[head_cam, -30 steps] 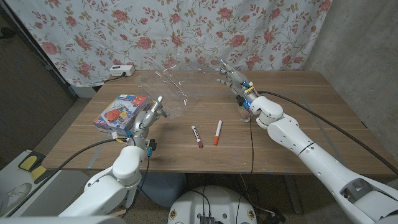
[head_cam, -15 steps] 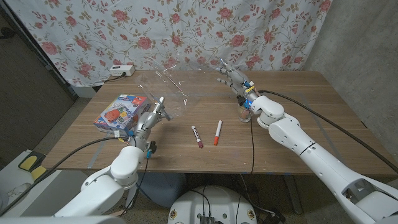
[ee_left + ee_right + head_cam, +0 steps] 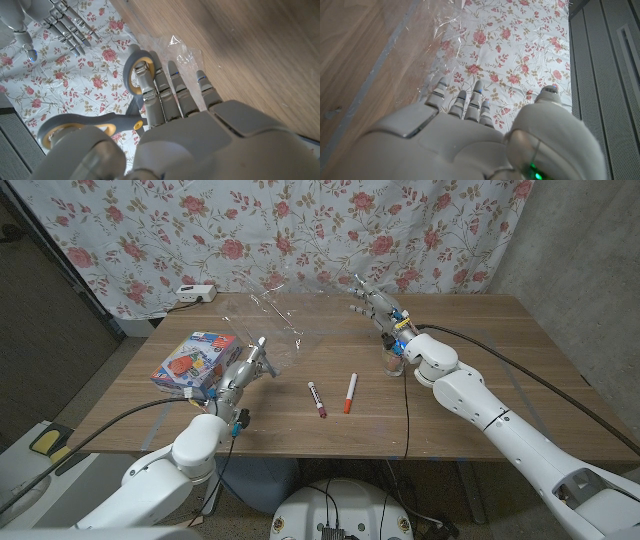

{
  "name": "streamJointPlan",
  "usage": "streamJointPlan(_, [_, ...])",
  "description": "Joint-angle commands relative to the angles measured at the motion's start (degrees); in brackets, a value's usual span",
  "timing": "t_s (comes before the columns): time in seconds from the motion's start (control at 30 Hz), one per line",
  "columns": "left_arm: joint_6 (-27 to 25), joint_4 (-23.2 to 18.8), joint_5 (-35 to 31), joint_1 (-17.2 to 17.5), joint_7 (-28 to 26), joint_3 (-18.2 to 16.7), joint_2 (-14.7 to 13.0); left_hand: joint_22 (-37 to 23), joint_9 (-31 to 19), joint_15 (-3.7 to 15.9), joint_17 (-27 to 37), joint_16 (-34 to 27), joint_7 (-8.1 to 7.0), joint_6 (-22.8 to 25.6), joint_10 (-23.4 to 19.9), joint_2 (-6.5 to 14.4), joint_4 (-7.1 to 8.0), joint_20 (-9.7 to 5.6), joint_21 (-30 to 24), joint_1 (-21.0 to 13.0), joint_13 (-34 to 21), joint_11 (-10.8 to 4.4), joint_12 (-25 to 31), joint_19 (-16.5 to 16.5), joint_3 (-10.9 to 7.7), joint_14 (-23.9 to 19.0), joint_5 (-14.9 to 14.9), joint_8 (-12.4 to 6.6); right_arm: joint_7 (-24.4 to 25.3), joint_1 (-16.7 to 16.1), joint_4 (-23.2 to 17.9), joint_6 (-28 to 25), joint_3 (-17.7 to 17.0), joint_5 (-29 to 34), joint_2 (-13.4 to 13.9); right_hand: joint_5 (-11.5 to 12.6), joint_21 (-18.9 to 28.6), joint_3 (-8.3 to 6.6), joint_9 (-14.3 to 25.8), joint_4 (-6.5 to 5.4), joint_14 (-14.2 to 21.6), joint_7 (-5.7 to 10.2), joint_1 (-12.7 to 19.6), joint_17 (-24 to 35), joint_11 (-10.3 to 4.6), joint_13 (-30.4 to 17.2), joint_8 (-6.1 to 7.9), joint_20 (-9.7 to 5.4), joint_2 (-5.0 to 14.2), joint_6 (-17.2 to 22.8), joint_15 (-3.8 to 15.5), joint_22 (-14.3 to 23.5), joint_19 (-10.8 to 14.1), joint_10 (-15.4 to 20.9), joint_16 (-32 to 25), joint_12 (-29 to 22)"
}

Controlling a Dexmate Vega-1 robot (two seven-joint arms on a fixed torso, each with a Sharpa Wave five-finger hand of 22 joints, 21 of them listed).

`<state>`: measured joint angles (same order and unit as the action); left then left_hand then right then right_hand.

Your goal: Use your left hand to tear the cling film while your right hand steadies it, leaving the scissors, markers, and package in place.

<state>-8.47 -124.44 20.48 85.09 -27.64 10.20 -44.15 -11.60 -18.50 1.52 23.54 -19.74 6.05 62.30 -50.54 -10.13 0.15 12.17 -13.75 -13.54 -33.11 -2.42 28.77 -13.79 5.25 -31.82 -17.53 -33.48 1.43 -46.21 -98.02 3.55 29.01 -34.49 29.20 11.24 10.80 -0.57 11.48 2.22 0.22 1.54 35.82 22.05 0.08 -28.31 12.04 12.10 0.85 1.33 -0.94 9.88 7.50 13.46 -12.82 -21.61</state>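
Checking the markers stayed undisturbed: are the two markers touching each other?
Apart. The head view shows bare wood between the red marker and the orange marker; they lie side by side near the table's middle without meeting.

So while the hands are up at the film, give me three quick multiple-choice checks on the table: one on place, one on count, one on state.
1. Where does the package lie?
A. On the robot's left side of the table, near the left hand
B. At the table's right edge
C. Between the two markers

2. How many markers are on the table?
A. One
B. Two
C. Four

3. How do the markers stand?
A. Upright on their caps
B. Held in the right hand
C. Lying flat on the wood, apart from each other

Answers:
1. A: the head view shows the colourful package on the left part of the table, close beside the left hand.
2. B: two markers show near the table's middle.
3. C: both lie flat with bare wood between them, and no hand touches them.
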Motion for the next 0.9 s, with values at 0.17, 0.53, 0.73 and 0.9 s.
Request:
streamJointPlan(0.17, [-0.49,-1.71,0.94,1.69,1.65,-0.92,-0.85,-0.07,0.24,-0.02,0.25,-0.03,1.47,-1.84,0.45,0.32,4.43,0.12,0.23,1.02,-0.09,-0.11,-0.50,0.29,6.05,0.75,-1.14,0.68,3.26,2.19,-1.57,-2.33,2.03,6.77,0.72,-0.06,0.18,-0.21,0.07,0.95,0.65,-0.04,0.89,-0.24,-0.54,-0.16,0.09,-0.07,0.81,0.26,0.53,0.14,-0.07,1.54,-0.46,-0.16])
streamJointPlan(0.53, [-0.51,-1.82,1.11,2.01,2.04,-0.69,-0.83,-0.04,1.12,-0.08,0.37,-0.09,1.31,-2.12,0.90,0.61,4.50,0.12,0.45,1.28,0.31,0.03,-1.14,0.65,7.32,1.04,-2.06,1.50,4.39,4.63,-2.41,-5.41,3.66,11.27,0.74,-0.19,0.24,-0.52,0.03,1.95,2.11,-0.26,2.02,-0.62,-0.98,0.26,0.92,0.01,0.64,2.54,0.66,0.13,0.05,3.20,-1.15,0.00])
streamJointPlan(0.73, [-0.49,-1.74,1.21,1.73,2.38,-0.39,-0.85,-0.03,1.38,0.01,0.43,-0.14,1.29,-2.01,0.95,0.75,4.50,0.12,0.53,1.28,0.27,0.15,-1.25,0.77,7.88,1.14,-2.49,1.70,4.31,5.81,-2.24,-6.67,4.21,12.27,0.42,-0.21,0.27,-0.75,0.03,2.15,2.14,-0.31,2.35,-0.70,-1.03,0.39,0.98,0.01,0.94,2.84,0.82,0.13,0.14,3.54,-1.22,0.14])
streamJointPlan(0.9, [-0.39,-1.77,1.27,1.70,2.38,-0.31,-0.79,-0.01,1.42,-0.05,0.47,-0.16,1.33,-2.01,0.83,0.87,4.48,0.13,0.61,1.23,0.29,0.09,-1.29,0.92,8.23,1.23,-2.79,1.78,4.37,7.06,-1.71,-7.48,4.93,13.57,-0.01,-0.27,0.27,-1.03,0.02,2.42,2.23,-0.42,2.78,-0.80,-1.10,0.54,1.10,0.03,1.25,3.29,0.94,0.13,0.16,3.92,-1.31,0.27])
